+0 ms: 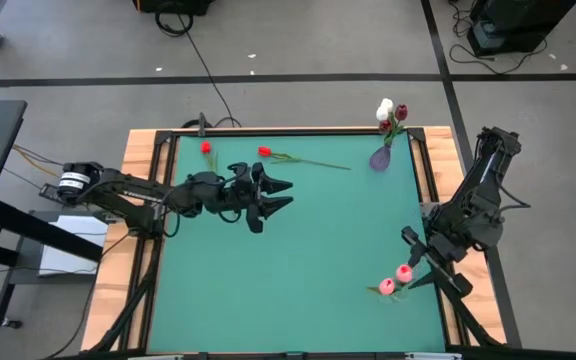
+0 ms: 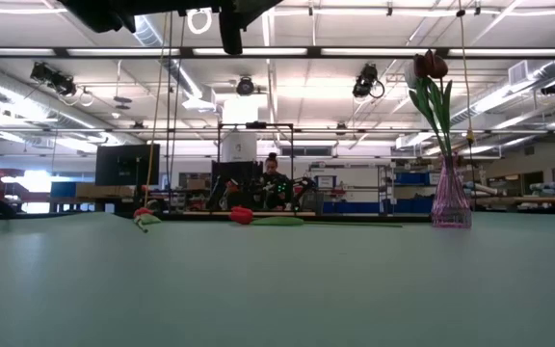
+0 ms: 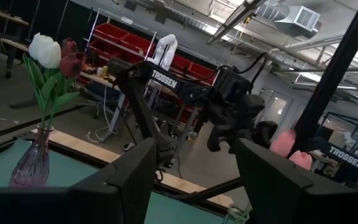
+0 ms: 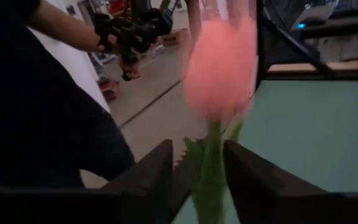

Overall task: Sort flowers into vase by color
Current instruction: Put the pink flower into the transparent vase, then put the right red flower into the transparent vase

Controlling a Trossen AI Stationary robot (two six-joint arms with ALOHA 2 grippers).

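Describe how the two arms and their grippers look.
Both arms are dark, jointed and black-framed. The left arm has a silver-white motor near its base; its left gripper ends in two pointed black fingers. The right arm bears white TROSSEN lettering, with black cables near its gripper.

Right arm [image 3: 166, 84], seen from the left wrist: bore "TROSSEN" in white letters.
Dark frame bar [image 3: 350, 155] at that view's far edge: also carried "TROSSEN".
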